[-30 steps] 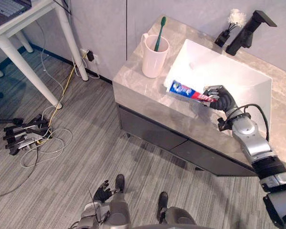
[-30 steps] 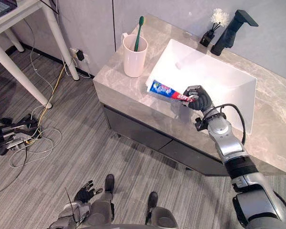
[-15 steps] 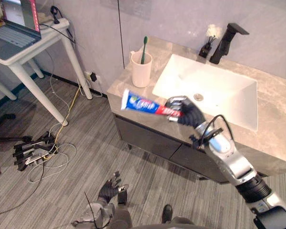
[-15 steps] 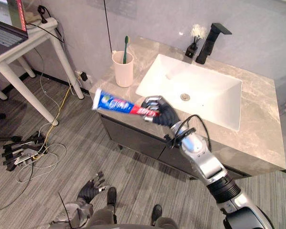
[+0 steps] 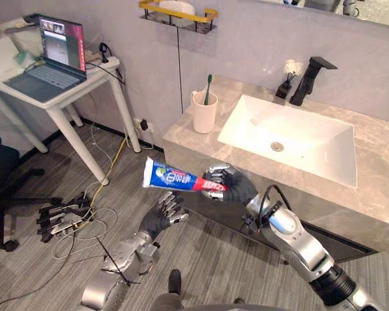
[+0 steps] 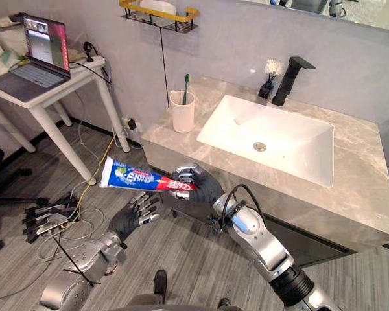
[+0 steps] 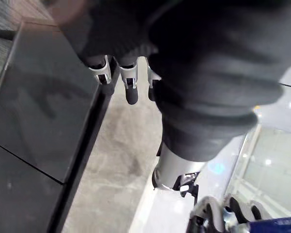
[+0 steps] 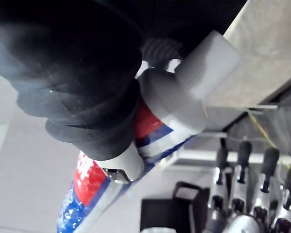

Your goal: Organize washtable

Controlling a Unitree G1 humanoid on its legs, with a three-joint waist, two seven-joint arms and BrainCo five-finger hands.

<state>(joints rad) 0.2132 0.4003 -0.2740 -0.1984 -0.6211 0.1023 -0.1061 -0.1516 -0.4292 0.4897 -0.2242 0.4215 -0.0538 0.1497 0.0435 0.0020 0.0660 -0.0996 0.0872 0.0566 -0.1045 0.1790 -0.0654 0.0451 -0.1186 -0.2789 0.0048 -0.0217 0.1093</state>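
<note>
A blue, red and white toothpaste tube hangs level in front of the washtable, over the floor. My right hand is shut on its cap end, and the right wrist view shows the tube and its white cap close up. My left hand is raised just under the tube, fingers straight and spread, apart from it. On the counter's left end stands a cream cup holding a green toothbrush. The white sink lies to its right.
A black faucet and a small black vase with a white flower stand behind the sink. A white desk with a laptop is at the left. Beside it are a black chair and floor cables. A yellow shelf hangs on the wall.
My right hand has carried the tube off the sink's edge, out in front of the cabinet. My left hand has risen from low down to just below it. The camera has shifted too.
</note>
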